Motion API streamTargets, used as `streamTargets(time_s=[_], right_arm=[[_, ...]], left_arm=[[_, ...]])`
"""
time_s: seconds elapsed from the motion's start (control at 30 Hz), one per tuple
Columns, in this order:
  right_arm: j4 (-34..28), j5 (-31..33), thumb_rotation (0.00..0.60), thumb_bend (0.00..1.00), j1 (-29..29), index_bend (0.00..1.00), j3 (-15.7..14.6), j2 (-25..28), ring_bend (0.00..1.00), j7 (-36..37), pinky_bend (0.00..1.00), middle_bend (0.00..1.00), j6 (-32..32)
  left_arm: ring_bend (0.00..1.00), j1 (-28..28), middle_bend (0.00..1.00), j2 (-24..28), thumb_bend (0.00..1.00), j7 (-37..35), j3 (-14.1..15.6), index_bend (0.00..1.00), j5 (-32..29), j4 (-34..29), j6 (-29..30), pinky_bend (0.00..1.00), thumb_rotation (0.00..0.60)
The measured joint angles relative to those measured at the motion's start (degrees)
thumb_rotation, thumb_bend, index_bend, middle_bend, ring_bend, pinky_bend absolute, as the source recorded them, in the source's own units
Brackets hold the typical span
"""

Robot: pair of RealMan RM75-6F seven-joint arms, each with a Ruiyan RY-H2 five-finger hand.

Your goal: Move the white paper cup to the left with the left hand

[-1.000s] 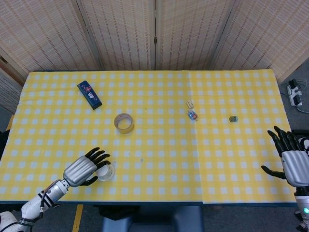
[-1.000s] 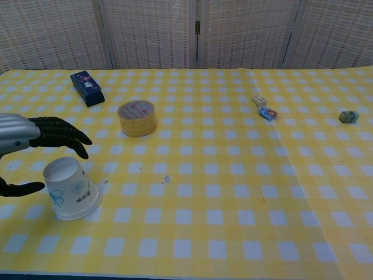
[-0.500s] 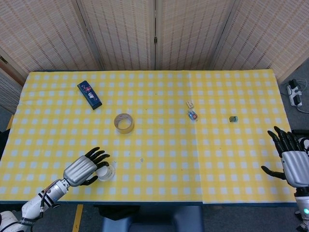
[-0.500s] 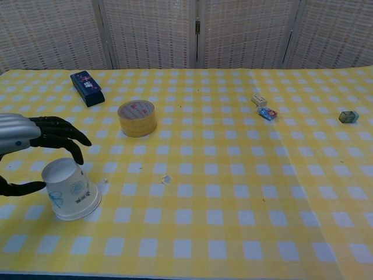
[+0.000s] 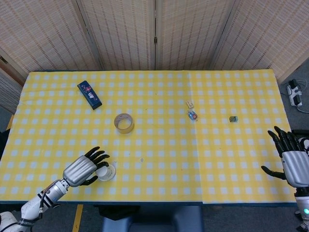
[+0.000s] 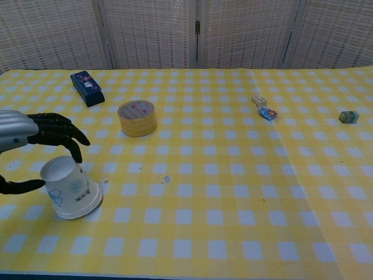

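The white paper cup [image 6: 70, 188] is seen upside down at the lower left of the frame, on the yellow checked table [image 6: 233, 192]. It is pinched by the left hand [image 6: 26, 146]. The right hand [image 5: 292, 162], at the lower right, is spread and holds nothing.

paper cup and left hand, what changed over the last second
The left hand closed in on the white paper cup: its fingers curled down toward the rim and the thumb now meets the cup's side. The cup tipped slightly and edged left. The tape roll, the blue box, the small items at right and the right hand stayed put.
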Motion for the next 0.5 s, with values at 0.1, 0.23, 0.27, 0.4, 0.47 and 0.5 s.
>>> streamTargets(time_s=[0.1, 0.23, 0.27, 0.4, 0.47, 0.5], right_arm=[[0.0, 0.0, 0.6, 0.1, 0.0, 0.0, 0.0, 0.0, 0.02, 0.0, 0.0, 0.0, 0.1], [0.0, -0.1, 0.6, 0.1, -0.1, 0.0, 0.0, 0.1, 0.02, 0.1, 0.0, 0.0, 0.2], [0.0, -0.1, 0.6, 0.1, -0.1, 0.0, 0.0, 0.1, 0.02, 0.1, 0.0, 0.0, 0.2], [0.1, -0.1, 0.6, 0.1, -0.1, 0.0, 0.0, 0.0, 0.02, 0.2, 0.0, 0.0, 0.3], [0.1, -0.2, 0.6, 0.1, -0.1, 0.0, 0.0, 0.0, 0.02, 0.3, 0.0, 0.0, 0.3], [0.1, -0.2, 0.6, 0.1, -0.1, 0.0, 0.0, 0.0, 0.02, 0.3, 0.0, 0.0, 0.3]], left_arm=[[0.12, 0.0, 0.19, 0.6, 0.51, 0.2, 0.0, 0.37, 0.1, -0.7, 0.4, 0.06, 0.6], [0.12, 0.1, 0.19, 2.0, 0.52, 0.6, -0.4, 0.37, 0.0, -1.8, 1.2, 0.06, 0.6], [0.13, 0.1, 0.19, 2.4, 0.52, 0.8, -0.5, 0.37, -0.1, -2.1, 1.3, 0.06, 0.6], [0.13, 0.1, 0.19, 3.6, 0.54, 1.3, -1.3, 0.37, -1.0, -3.1, 1.7, 0.06, 0.6], [0.13, 0.1, 0.19, 3.9, 0.55, 1.4, -1.7, 0.37, -2.0, -3.4, 1.6, 0.06, 0.6], [0.13, 0.1, 0.19, 3.9, 0.55, 1.4, -2.0, 0.37, -2.5, -3.5, 1.6, 0.06, 0.6]])
